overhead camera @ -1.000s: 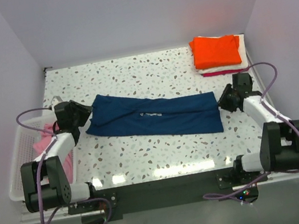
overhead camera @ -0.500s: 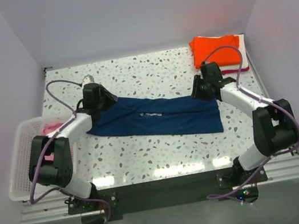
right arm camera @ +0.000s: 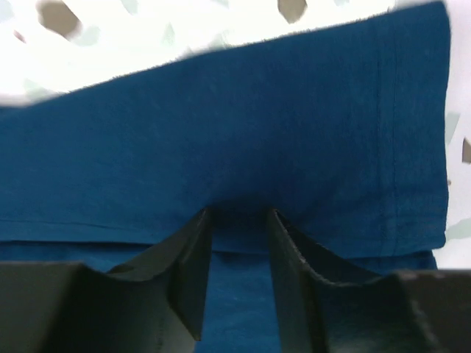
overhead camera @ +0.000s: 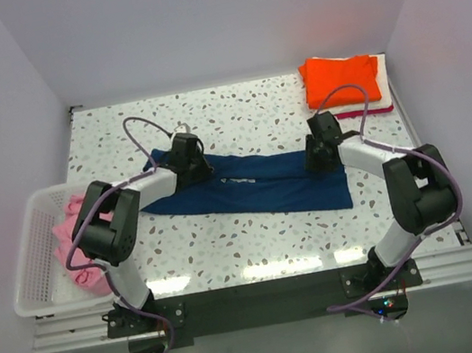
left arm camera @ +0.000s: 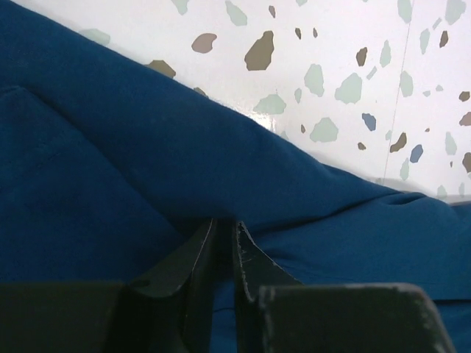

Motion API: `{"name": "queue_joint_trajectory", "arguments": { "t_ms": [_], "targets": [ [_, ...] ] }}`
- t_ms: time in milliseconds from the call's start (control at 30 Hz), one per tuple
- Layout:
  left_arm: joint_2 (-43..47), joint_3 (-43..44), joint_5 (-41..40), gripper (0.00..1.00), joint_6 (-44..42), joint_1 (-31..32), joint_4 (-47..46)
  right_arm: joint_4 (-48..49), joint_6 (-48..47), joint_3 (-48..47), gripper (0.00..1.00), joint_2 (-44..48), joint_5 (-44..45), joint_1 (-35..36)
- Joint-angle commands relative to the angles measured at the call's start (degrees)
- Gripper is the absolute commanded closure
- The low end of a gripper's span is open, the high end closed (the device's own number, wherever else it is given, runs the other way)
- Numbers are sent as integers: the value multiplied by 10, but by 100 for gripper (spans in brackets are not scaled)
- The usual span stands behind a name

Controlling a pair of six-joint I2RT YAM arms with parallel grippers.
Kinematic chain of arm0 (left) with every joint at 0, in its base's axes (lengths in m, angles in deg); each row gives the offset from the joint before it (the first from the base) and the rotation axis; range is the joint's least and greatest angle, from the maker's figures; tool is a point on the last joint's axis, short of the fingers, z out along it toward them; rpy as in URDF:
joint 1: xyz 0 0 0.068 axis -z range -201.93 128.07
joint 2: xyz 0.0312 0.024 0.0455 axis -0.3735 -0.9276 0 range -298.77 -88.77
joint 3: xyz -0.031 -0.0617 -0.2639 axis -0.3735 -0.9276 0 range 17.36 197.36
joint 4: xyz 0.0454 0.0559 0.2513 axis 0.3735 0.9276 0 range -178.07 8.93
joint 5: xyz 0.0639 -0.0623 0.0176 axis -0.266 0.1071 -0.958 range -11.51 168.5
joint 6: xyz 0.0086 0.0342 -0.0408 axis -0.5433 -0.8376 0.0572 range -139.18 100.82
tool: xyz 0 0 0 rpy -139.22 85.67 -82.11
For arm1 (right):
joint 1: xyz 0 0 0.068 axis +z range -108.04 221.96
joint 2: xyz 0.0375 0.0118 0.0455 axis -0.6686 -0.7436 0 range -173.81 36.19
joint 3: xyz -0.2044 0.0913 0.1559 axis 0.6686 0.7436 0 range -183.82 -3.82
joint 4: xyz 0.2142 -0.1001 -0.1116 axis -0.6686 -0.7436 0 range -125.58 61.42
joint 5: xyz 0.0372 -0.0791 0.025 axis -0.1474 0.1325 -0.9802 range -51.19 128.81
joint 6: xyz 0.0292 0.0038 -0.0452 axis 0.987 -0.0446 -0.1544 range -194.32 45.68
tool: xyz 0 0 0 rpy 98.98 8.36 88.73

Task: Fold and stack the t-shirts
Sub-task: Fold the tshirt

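A navy blue t-shirt [overhead camera: 256, 187] lies as a long folded band across the middle of the table. My left gripper [overhead camera: 193, 167] is down on its left part near the far edge. In the left wrist view its jaws [left arm camera: 225, 224] are nearly together, pinching a ridge of navy cloth [left arm camera: 110, 184]. My right gripper [overhead camera: 317, 160] is on the shirt's right part. In the right wrist view it [right arm camera: 239, 213] stands open, tips pressed onto the cloth [right arm camera: 221, 125]. A folded orange t-shirt [overhead camera: 342, 77] tops a stack at the far right. A pink t-shirt [overhead camera: 69, 238] lies in the basket.
A white slatted basket [overhead camera: 27, 259] stands off the table's left edge. White and red folded cloth [overhead camera: 344, 115] shows under the orange shirt. Walls close in the table at the back and on both sides.
Both arms swung inward from the shirt's ends onto the shirt. The left jaws have narrowed onto the cloth.
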Motion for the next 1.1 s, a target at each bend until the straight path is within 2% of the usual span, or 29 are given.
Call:
{"name": "queue_joint_trajectory", "arguments": {
  "t_ms": [0, 67, 267, 467, 633, 733, 767, 867, 1033, 1067],
  "targets": [
    [8, 19, -36, 82, -18, 16, 12, 12, 6, 21, 63, 8, 25, 5],
    [18, 12, -40, 84, -19, 19, 15, 7, 11, 30, 72, 22, 33, 5],
    [43, -12, -43, 92, -20, 28, 12, -6, 20, 35, 83, 55, 53, 4],
    [59, -27, -42, 100, -19, 32, 9, -13, 21, 36, 87, 77, 51, 5],
    [72, -31, -42, 100, -18, 35, 9, -16, 20, 37, 87, 86, 52, 4],
    [77, -31, -40, 100, -19, 39, 8, -21, 20, 39, 80, 81, 59, 5],
    [78, -30, -39, 100, -19, 40, 8, -21, 23, 40, 69, 81, 70, 4],
    [77, -30, -43, 100, -21, 42, 11, -42, 27, 32, 57, 77, 107, -8],
    [75, -24, -43, 100, -21, 43, 14, -49, 32, 35, 50, 91, 115, -55],
    [73, -23, -46, 93, -22, 44, 15, -49, 30, 35, 49, 93, 116, -61]
  ]
}}
